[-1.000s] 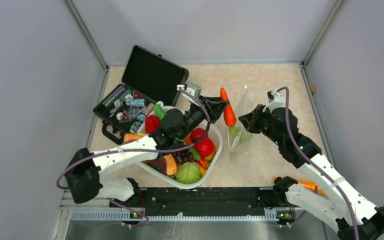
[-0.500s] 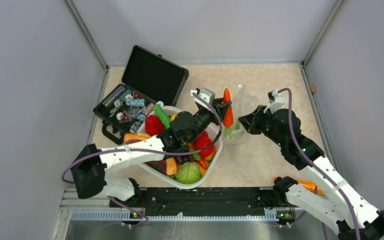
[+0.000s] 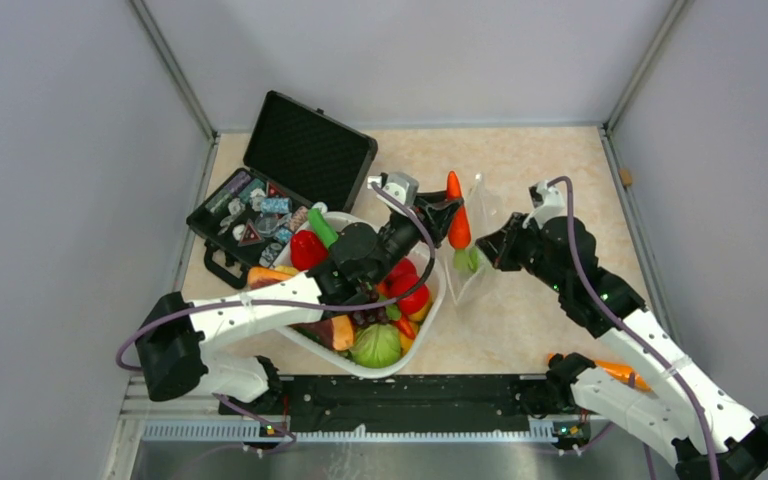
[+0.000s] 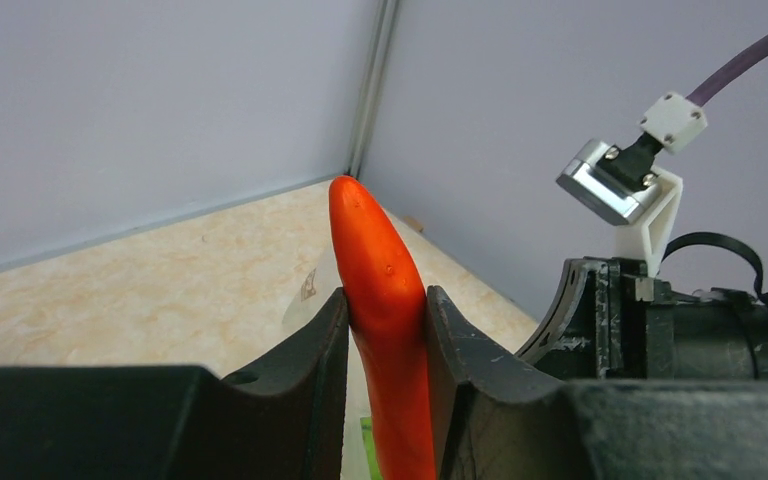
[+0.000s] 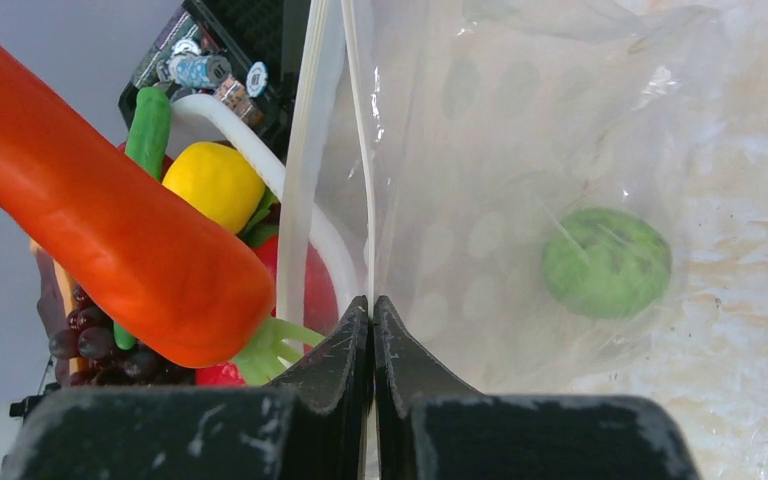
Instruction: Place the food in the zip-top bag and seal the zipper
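Observation:
My left gripper is shut on an orange carrot and holds it upright, leafy green end down, beside the mouth of the zip-top bag. In the left wrist view the carrot sits between both fingers. My right gripper is shut on the bag's zipper strip and holds that edge up. A small green piece lies inside the bag. The carrot is just left of the held strip.
The white basket with red, yellow and green toy food stands left of the bag. An open black case is at the back left. An orange item lies near the right arm's base.
The left gripper with the carrot shifted slightly near the bag's mouth. The bag's held top edge changed shape and now leans more towards the carrot.

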